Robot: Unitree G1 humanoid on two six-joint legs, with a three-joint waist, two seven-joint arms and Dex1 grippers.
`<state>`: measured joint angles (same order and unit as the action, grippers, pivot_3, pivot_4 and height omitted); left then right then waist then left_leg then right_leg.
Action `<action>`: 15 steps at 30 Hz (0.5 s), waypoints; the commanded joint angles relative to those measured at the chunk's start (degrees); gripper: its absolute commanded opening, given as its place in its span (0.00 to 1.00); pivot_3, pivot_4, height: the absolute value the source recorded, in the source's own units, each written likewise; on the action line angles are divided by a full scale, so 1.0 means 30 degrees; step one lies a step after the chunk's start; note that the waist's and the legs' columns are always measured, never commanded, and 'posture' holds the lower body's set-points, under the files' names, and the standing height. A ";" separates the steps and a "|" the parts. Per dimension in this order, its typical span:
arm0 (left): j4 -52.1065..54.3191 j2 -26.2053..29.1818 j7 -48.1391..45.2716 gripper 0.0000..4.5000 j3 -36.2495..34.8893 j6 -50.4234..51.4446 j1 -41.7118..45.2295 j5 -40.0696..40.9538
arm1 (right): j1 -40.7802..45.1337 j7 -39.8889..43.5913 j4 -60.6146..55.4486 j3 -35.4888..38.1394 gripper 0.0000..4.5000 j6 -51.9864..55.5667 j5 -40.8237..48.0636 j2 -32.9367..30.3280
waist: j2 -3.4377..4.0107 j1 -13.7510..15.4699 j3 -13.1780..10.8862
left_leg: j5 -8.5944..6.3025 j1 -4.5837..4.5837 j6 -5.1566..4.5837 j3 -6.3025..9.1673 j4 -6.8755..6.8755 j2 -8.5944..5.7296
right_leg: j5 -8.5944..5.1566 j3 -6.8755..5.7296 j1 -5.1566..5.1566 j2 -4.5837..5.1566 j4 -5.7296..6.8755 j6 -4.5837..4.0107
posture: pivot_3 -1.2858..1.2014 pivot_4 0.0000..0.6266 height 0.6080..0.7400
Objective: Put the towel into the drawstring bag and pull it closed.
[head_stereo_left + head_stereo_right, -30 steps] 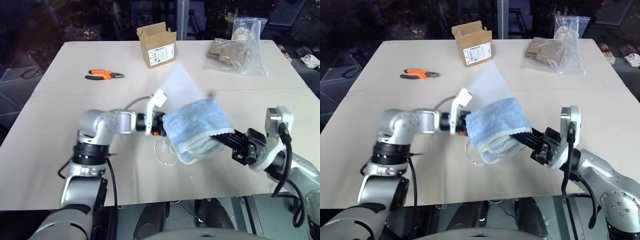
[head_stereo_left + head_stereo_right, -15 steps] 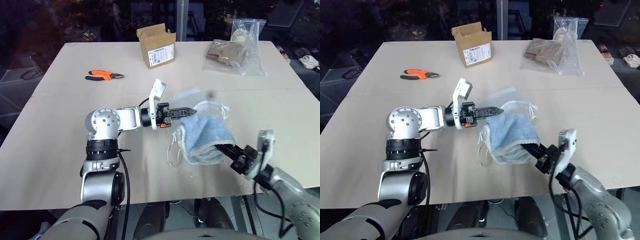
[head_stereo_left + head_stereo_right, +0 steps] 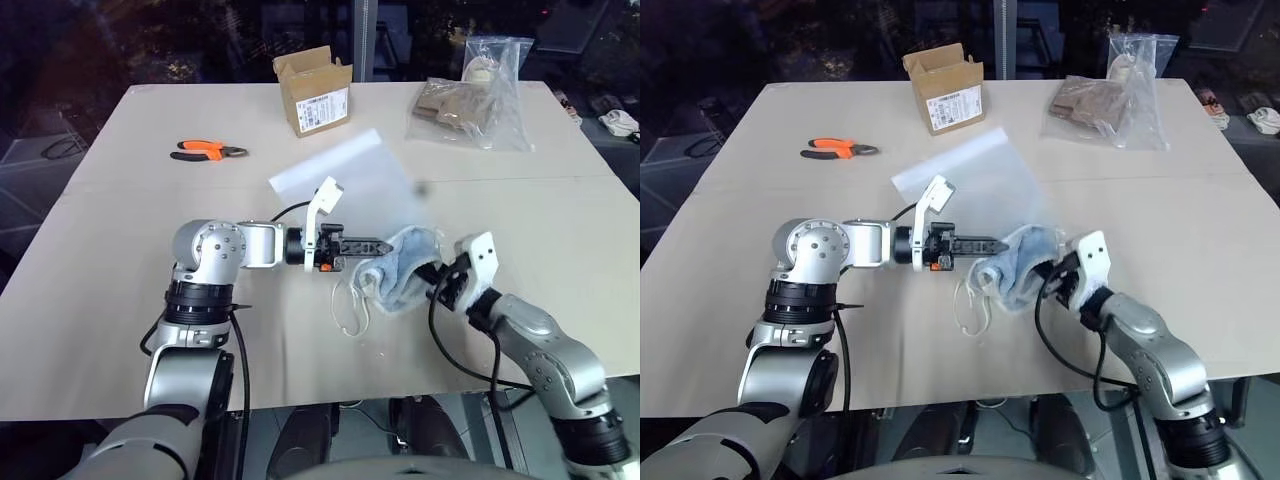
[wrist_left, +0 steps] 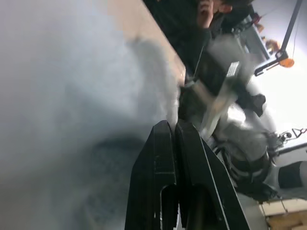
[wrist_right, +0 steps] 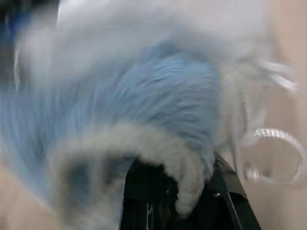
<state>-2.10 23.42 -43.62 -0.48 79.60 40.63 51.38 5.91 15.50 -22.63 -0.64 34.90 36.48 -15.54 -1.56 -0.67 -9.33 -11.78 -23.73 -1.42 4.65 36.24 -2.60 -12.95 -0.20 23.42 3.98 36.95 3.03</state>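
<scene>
Light blue terry towel (image 3: 405,275) bunched near the middle of the surface, toward the near edge, clenched in the right gripper (image 3: 432,283) whose fingers are buried in its folds on the side facing the right edge. Seen in the right wrist view as fluffy pile wrapped over both black fingers (image 5: 148,201).

White thin fabric of the drawstring bag (image 3: 345,172) spread above and behind the towel, toward the far edge, its edge pinched by the left gripper (image 3: 385,244). Left fingers (image 4: 168,158) pressed together, pointing toward the right edge, tips just beside the towel. White cord loops (image 3: 347,305) trailing onto the surface below the towel, on the near side.

Governing relation: towel directly between the two grippers, touching or nearly touching the left fingertips. Bag's mouth judged to lie at that meeting point, but exact opening not discernible. Cannot tell how much of the towel, if any, is already inside the fabric.

Step in hand, as judged: pushing the towel leftward into the bag along the line of the right fingers. Right gripper carries the towel; left is better placed for the cords. Risk: thin fabric folding over the mouth.
</scene>
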 commanded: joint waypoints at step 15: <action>0.0496 -0.0472 -0.0813 0.00 0.2883 -0.3106 0.0209 -0.2669 | 0.3016 -0.1001 0.4384 0.1481 0.00 0.0286 0.1794 0.5673 | 0.0012 -0.0072 0.0000 | 0.0000 0.0008 0.0000 -0.0016 -0.0012 -0.0007 | 0.0002 0.0012 0.0015 -0.0011 0.0017 -0.0001 | 0.52 0.24 1.00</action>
<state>-1.84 20.99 -44.74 7.48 71.74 41.43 43.94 13.53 13.07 -9.98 0.31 37.26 37.86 -1.10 -1.52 -0.89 -9.34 -11.76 -23.71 -1.40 4.60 36.21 -2.63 -12.94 -0.16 23.47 3.94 37.00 3.03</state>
